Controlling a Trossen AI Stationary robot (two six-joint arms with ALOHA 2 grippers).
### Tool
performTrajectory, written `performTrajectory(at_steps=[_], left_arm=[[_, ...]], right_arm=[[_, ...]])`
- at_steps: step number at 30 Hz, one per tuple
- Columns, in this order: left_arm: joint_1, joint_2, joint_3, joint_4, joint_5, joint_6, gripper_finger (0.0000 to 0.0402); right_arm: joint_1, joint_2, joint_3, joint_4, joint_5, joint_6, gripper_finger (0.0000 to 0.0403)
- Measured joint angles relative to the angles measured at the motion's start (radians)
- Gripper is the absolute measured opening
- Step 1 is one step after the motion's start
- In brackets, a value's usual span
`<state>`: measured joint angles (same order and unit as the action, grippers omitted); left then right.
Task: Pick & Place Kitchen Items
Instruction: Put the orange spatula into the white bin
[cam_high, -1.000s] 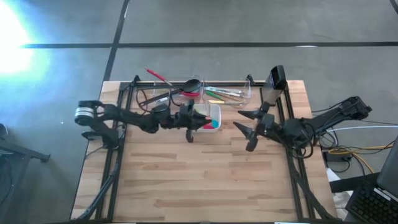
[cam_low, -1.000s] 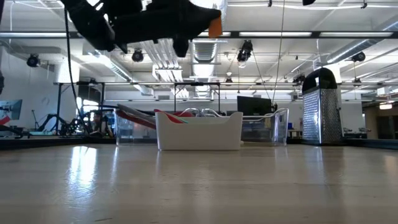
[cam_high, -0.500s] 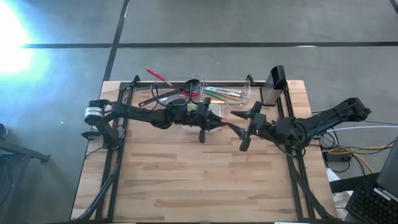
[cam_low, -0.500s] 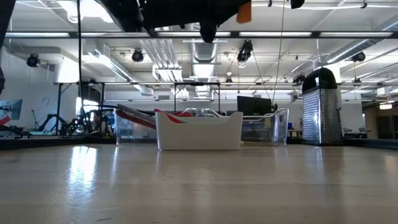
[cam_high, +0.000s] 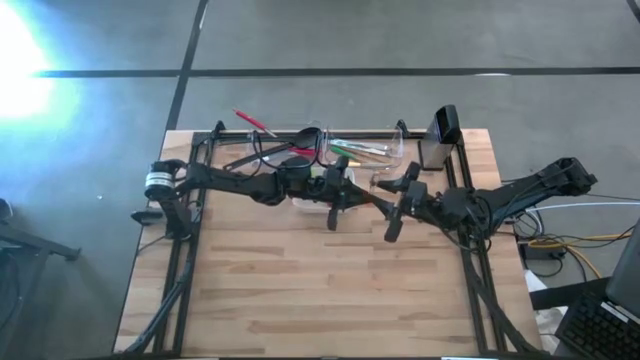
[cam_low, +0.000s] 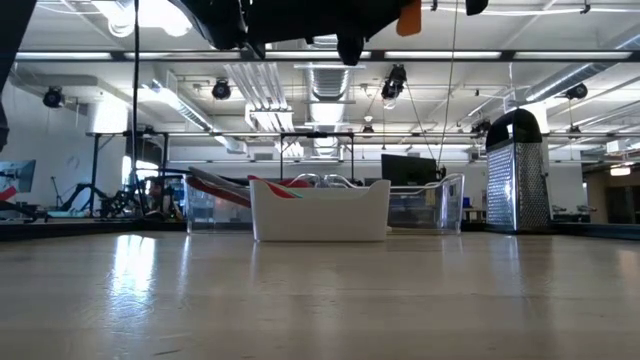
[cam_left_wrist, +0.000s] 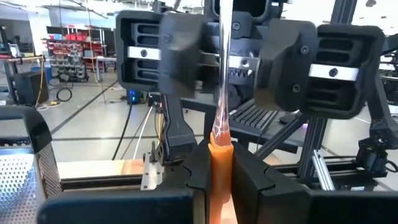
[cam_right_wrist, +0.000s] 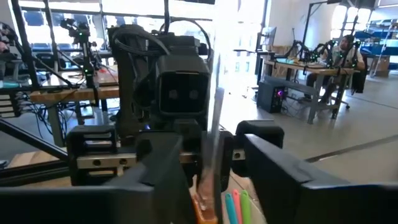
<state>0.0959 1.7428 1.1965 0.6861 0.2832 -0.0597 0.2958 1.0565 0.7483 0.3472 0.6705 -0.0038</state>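
Orange at its handle and clear along its blade, a slim utensil (cam_left_wrist: 219, 124) stands clamped between the fingers of the left gripper (cam_high: 337, 193), held in the air just in front of the white dish (cam_low: 320, 211). The right gripper (cam_high: 392, 203) faces it at close range, its jaws apart on either side of the clear blade and not yet gripping. This looks like a handover between the arms: the next move calls for the right jaws to meet squarely on the blade before the left lets go, since that smooth, thin plastic may well slip or twist. Behind the arms, the clear bins (cam_high: 365, 148) hold green, pink and other slim utensils, with a red-handled one (cam_high: 254, 122) sticking out past the far rim. What lies in the white dish is mostly hidden under the left arm. A box grater (cam_low: 516, 171) stands at the table's far right.
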Motion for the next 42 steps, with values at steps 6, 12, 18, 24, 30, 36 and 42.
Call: performTrajectory(at_steps=[6,12,18,24,30,36,42], left_arm=[[0.0,0.002,0.011,-0.004,0.005,0.007,0.0035],[0.0,0.002,0.011,-0.007,0.011,0.014,0.0035],[0.0,0.002,0.011,-0.025,0.007,0.024,0.0067],[-0.001,-0.007,0.01,-0.113,-0.019,0.029,0.0194],[0.007,-0.08,0.01,-0.341,-0.142,0.09,0.0264],[0.003,-0.18,0.01,-0.612,-0.386,0.135,0.0272],[0.0,-0.286,0.01,-0.926,-0.618,0.131,0.0272]], right_arm=[[-0.003,0.0,0.0,-0.001,-0.025,-0.019,0.0021],[-0.002,0.0,0.0,-0.001,-0.026,-0.018,0.001],[-0.002,0.001,0.0,-0.005,-0.026,-0.021,0.0009],[-0.003,0.0,0.0,-0.001,-0.02,-0.026,0.0008],[-0.003,-0.001,0.0,-0.004,-0.017,-0.026,0.0008],[-0.006,-0.001,0.0,-0.031,-0.017,-0.019,0.0008],[-0.015,-0.002,0.0,-0.072,-0.017,0.017,0.0008]])
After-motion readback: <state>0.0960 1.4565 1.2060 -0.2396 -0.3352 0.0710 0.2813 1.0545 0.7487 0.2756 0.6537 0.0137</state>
